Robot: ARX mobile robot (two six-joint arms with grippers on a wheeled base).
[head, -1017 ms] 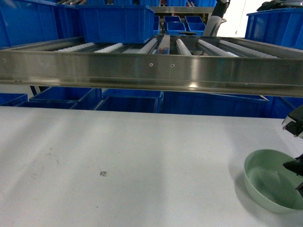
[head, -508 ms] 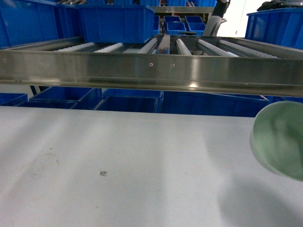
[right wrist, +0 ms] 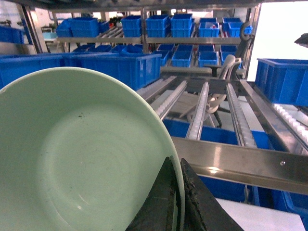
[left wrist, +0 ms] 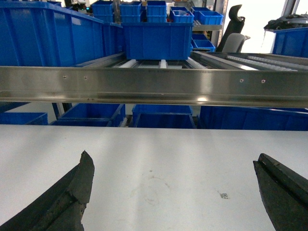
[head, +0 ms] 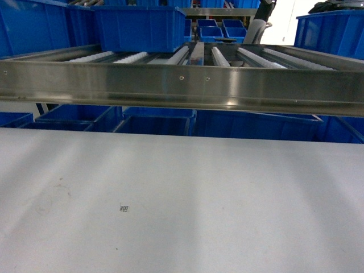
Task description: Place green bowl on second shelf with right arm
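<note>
The right fingers are clenched on the rim of the green bowl, one finger on each side.

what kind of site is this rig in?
Probably a warehouse or parts storeroom: stainless roller-rail flow rack, many stacked blue crates on shelving, and a white worktable in front.

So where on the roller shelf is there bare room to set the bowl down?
The rollers right of the blue crate, behind the steel front rail, are bare up to the crate at the right edge. The left end is crowded with crates. The right gripper holds the green bowl by its rim.
</note>
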